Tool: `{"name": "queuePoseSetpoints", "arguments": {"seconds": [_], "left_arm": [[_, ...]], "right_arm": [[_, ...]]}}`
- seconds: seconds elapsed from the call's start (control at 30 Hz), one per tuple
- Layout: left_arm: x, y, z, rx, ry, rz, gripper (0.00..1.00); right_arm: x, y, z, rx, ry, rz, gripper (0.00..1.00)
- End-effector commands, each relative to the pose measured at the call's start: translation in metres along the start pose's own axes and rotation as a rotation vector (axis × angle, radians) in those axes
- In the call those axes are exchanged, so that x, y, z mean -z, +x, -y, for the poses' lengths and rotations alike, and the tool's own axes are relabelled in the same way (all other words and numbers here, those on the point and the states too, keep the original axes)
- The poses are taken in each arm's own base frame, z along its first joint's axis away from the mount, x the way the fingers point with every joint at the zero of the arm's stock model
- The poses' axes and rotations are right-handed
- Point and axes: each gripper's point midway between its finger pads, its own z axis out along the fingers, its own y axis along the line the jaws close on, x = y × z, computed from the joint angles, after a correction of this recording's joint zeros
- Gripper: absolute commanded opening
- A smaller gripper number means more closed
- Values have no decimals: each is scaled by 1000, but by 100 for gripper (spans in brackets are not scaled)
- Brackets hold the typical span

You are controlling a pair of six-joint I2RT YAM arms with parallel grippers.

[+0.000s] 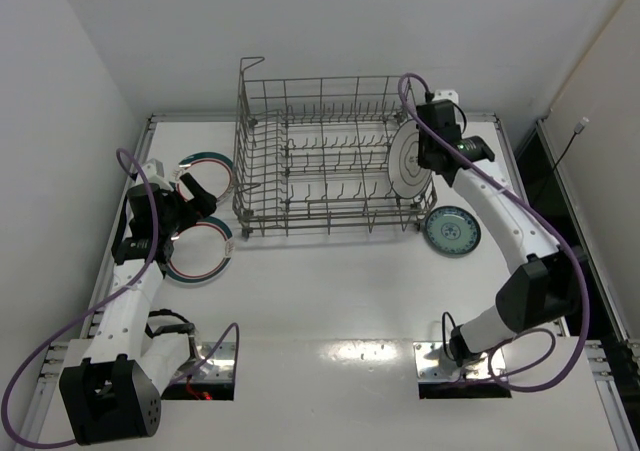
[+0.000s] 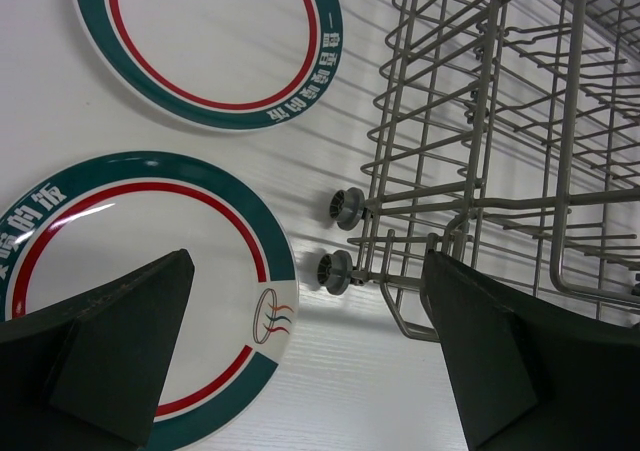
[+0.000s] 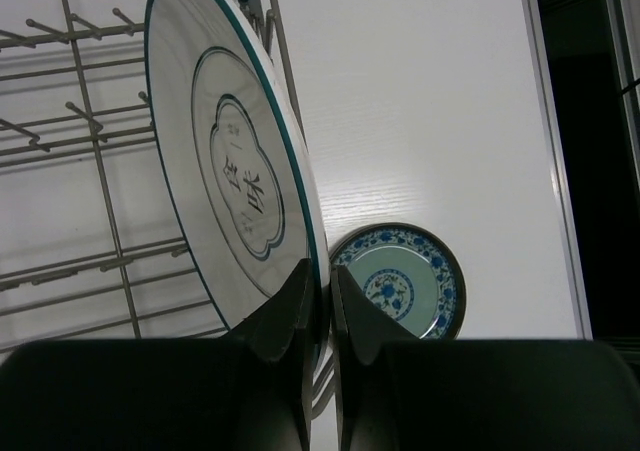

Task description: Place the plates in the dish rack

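Observation:
The grey wire dish rack (image 1: 320, 161) stands at the middle back. My right gripper (image 1: 428, 157) is shut on the rim of a plainer white plate (image 1: 408, 161) and holds it upright on edge at the rack's right end. In the right wrist view the fingers (image 3: 305, 301) pinch this plate's (image 3: 235, 161) edge. A small blue-green patterned plate (image 1: 451, 230) lies flat just right of the rack. My left gripper (image 1: 203, 199) is open and empty above two teal-and-red rimmed plates, one far (image 1: 207, 163) and one near (image 1: 198, 256). Both lie flat left of the rack.
In the left wrist view the rack's corner with two small wheels (image 2: 345, 236) is close to my right finger. White walls stand to the left and at the back. A dark gap (image 1: 560, 201) runs along the table's right edge.

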Motion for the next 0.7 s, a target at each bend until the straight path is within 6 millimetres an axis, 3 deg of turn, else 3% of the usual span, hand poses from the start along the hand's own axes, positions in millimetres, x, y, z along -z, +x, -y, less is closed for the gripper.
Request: {"name": "queuePoseSetpoints", "arguments": {"seconds": [0.0,0.2,0.43,0.67], "left_arm": [[3,-18,11,-4,27,53,100],[5,-20,11,-5,23,65,100],[5,-20,11,-5,23,65,100],[6,-24,13,-6,27,74,100]], "right_arm": [[20,-42,1,-28,24,124,0],[5,-34,-19,34,45,87,0],[-15,-20,-28,81,68,42,0],[-23,-8,-34,100,78,5,0]]}}
